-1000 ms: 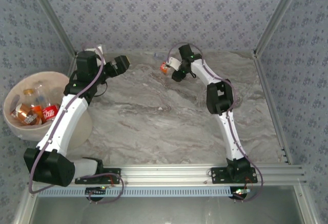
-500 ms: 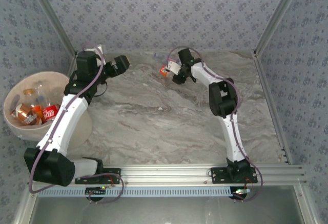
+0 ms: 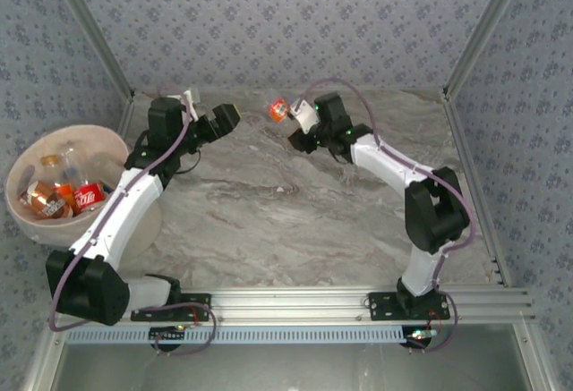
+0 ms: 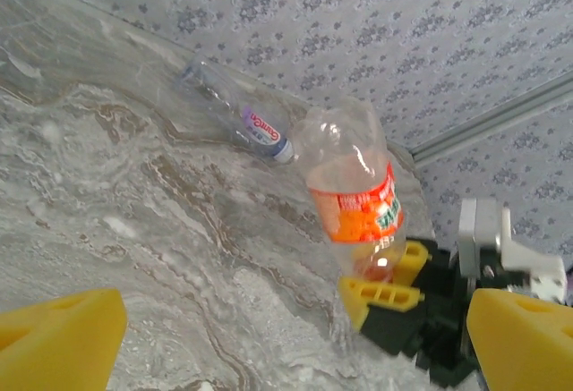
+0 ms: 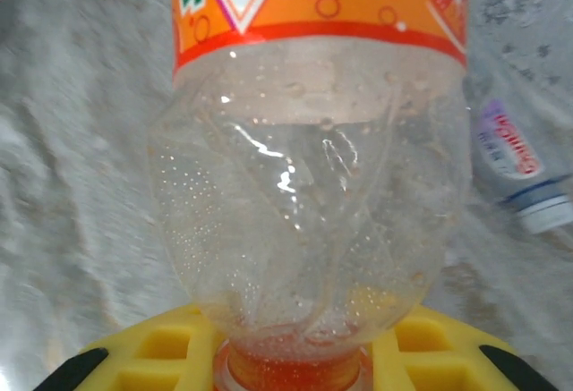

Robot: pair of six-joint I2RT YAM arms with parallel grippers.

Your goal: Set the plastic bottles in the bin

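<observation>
A clear plastic bottle with an orange label (image 3: pixel 279 109) is held by its orange-capped neck in my right gripper (image 3: pixel 297 124), which is shut on it. It hangs above the marble table at the back centre. The right wrist view looks up the bottle (image 5: pixel 313 185) from the yellow fingers (image 5: pixel 152 355) of the gripper (image 5: pixel 295 369). My left gripper (image 3: pixel 224 119) is open and faces this bottle (image 4: pixel 354 199) from the left, apart from it. A second clear bottle (image 4: pixel 237 109) lies by the back wall. The bin (image 3: pixel 134 225) stands at the far left, holding several bottles (image 3: pixel 76 196).
Patterned walls and metal frame posts (image 3: pixel 470 46) close in the table on three sides. The second bottle (image 5: pixel 519 167) lies just behind the held one. Bare marble tabletop (image 3: pixel 286 221) stretches between the two arms.
My right gripper has shut on the orange-label bottle's neck and lifted it off the table, slightly left. The right elbow swung out to the right. The left gripper moved right, toward the bottle.
</observation>
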